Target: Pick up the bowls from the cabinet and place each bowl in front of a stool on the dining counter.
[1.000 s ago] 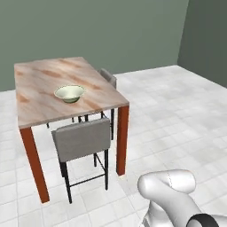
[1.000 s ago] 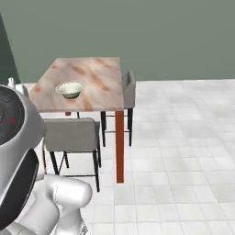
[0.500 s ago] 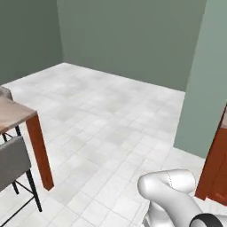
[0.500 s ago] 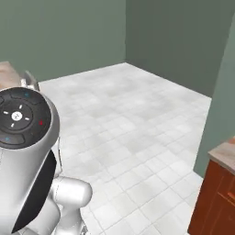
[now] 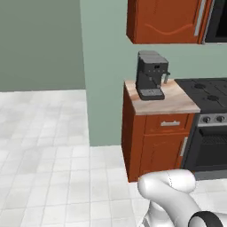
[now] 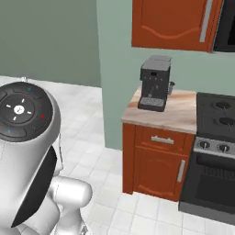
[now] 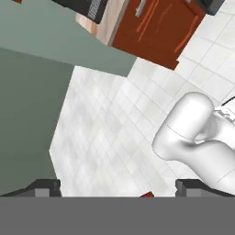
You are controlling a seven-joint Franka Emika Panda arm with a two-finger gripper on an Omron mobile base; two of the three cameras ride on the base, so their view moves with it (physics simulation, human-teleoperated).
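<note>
gripper: my gripper (image 7: pixel 117 188) has its fingertips (image 7: pixel 46 187) spread as wide as they go, with nothing between them; it points down at bare white floor tiles.
hand's outlook: the floor (image 7: pixel 105 119) lies under the hand, a grey-green wall beside it, and the red-brown lower cupboard (image 7: pixel 156 27) sits at the far top edge of the hand view.
cabinet: the red-brown wall cabinet (image 5: pixel 166 20) hangs high on the right, its carved-panel door shut and its long silver bar handle (image 5: pixel 201 17) at the right edge of the door; seen from the right base view too (image 6: pixel 172 23).
bowls: i judge that any bowl left to fetch is behind that shut door; i cannot tell how many.
near the cabinet: a dark coffee machine (image 5: pixel 151 74) stands on the marble worktop (image 5: pixel 162 99) below it, over a drawer with a short handle (image 5: pixel 170 123); a black stove (image 5: pixel 208 119) sits just to the right.
done: from these views i cannot confirm any bowl placed.
left: i judge the door has to be opened, a bowl lifted out, then carried to the dining counter and set before a stool.
stage: facing the cabinet, well apart from it, arm tucked low.
</note>
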